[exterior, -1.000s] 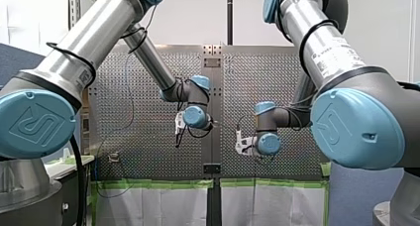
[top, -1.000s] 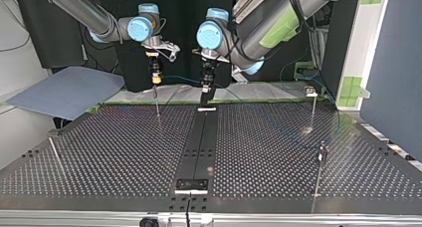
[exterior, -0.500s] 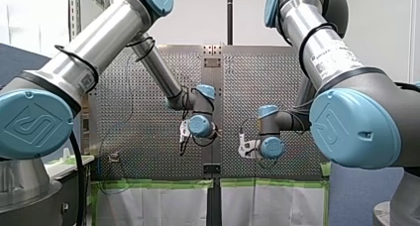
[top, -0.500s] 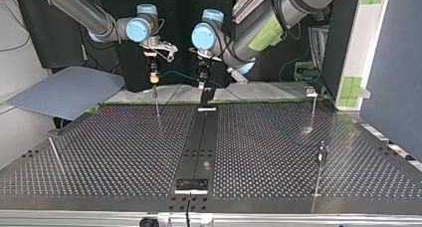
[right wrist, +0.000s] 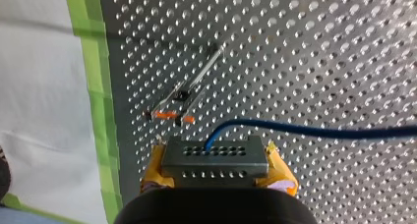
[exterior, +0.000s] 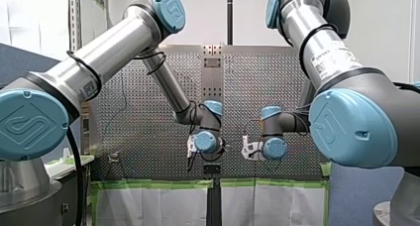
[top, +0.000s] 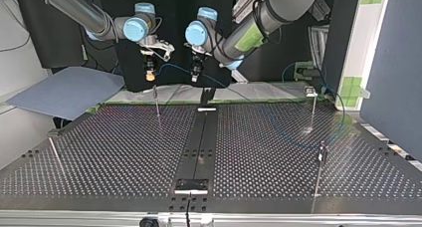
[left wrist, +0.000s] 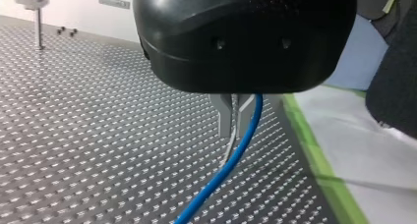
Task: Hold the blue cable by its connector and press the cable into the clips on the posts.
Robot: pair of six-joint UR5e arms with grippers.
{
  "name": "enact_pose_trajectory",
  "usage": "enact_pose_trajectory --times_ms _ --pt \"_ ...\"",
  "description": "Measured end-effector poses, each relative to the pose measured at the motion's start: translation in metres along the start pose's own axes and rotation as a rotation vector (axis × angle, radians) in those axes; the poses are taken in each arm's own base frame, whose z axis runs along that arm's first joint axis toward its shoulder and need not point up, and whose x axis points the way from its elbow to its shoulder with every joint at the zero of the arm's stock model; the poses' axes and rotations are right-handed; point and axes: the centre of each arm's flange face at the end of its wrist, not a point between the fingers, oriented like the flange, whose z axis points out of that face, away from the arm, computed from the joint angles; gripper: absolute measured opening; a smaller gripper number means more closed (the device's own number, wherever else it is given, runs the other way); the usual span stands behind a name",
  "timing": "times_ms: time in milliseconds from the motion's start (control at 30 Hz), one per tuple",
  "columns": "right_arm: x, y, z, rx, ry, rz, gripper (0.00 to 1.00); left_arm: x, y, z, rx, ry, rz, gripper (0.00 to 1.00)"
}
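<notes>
A: Right gripper, status?
B: Clamped on the connector, a small metal block w/ 2 rows of holes. Yellow pads press it from both sides. The blue cable leaves the block's far face, bends, and runs off sideways over the table.
A: What's ahead of it?
B: 1 thin post, seen at a slant, just ahead of the connector and not touching it. Orange bits at its near end; can't tell if that's the clip. Green tape runs along the table edge beside it.
A: Left gripper?
B: Metal fingers are drawn nearly together. The cable runs across the outside of one, as far as the wrist cam shows. It drops past the tips toward the table.
A: Top view, positions?
B: Both grippers are up in the air at the table's far edge, near each other, approx. level. The cable sags in a short arc btwn them. More blue shows at the view's right, near a 2nd post w/ a clip on top. The right gripper hangs above the thin post, a touch to its left in that view. 2 more posts stand nearer the cam: a dark post at right and a leaning post at left.
</notes>
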Motion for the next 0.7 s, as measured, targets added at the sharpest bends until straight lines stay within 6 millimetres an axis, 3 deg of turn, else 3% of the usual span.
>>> enact_pose_trajectory --times_ms 500,700 --pt "-0.011 0.028 0.003 -0.065 -0.004 0.018 0.00 0.036 -0.039 0.004 0.029 0.005 -0.001 0.03" --pt "-0.031 0.034 0.008 -0.077 -0.008 0.014 0.00 0.049 -0.059 0.012 0.040 -0.009 -0.016 0.03"
